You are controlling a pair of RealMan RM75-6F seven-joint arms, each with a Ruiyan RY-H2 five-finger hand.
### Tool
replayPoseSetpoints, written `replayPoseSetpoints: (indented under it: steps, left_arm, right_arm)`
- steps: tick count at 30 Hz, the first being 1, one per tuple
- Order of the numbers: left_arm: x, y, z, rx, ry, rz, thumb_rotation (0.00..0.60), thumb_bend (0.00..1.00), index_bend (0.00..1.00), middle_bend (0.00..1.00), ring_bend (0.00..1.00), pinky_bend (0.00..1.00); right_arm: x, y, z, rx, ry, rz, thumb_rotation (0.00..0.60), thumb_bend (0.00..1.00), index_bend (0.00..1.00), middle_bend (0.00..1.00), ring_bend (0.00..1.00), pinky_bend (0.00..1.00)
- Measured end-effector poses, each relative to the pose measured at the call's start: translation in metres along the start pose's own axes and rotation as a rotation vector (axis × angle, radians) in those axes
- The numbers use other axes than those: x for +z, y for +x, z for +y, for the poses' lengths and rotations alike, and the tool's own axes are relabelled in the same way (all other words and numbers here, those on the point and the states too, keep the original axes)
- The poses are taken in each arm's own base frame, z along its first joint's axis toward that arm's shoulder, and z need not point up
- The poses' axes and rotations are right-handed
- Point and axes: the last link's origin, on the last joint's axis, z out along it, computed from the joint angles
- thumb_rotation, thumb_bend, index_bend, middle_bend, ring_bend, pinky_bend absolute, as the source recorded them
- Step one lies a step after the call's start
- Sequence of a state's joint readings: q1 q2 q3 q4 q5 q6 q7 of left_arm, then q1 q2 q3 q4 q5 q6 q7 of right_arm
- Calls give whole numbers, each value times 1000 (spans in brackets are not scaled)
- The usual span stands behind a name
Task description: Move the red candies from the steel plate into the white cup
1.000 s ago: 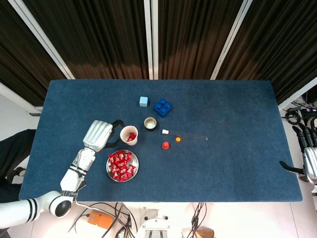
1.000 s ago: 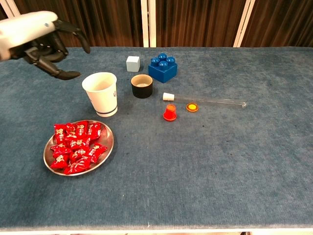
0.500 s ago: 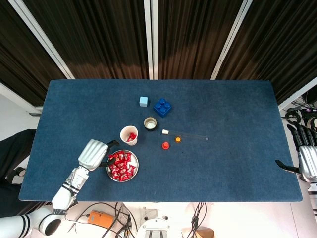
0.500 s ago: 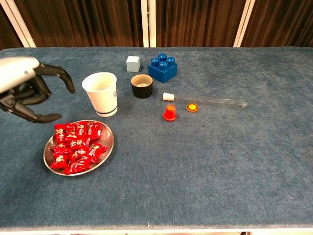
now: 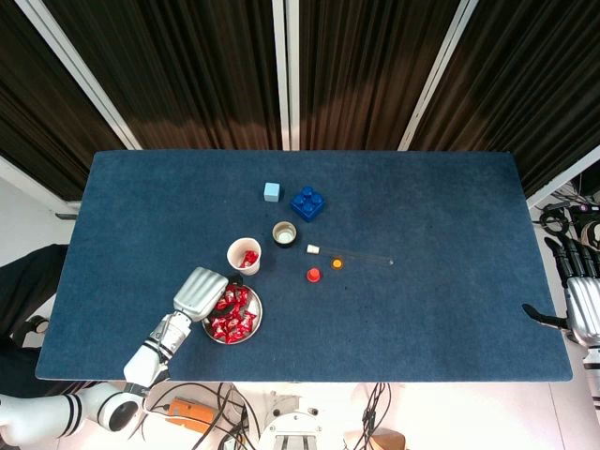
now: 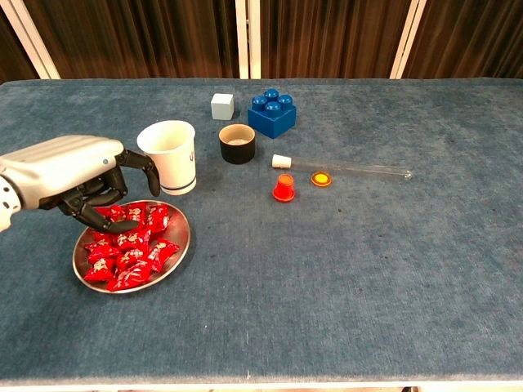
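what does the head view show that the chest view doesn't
Only the head view shows the right hand off the table's right edge, and red candies inside the white paper cup. Both views show the left hand's dark fingers reaching down onto the red wrapped candies. Both show the left hand over the round steel plate, the blue toy brick and the clear test tube.

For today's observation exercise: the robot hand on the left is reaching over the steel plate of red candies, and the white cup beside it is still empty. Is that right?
Not quite. The white cup already holds red candy, as the head view shows. The rest stands: the left robot hand is over the steel plate of candies.
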State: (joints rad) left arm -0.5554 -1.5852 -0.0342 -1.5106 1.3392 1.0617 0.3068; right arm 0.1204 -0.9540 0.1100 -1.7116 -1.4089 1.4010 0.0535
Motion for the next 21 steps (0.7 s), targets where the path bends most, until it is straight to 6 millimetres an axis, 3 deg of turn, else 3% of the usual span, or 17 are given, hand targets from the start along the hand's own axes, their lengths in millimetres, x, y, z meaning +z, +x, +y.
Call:
replayPoseSetpoints:
  steps: [21]
  left_arm:
    - [9,-14,2,-12,31,-21,600,229,446,921,919,829]
  right_arm:
    - [-1,-1,1,1,-3,-6,600,257,0,32,0,111]
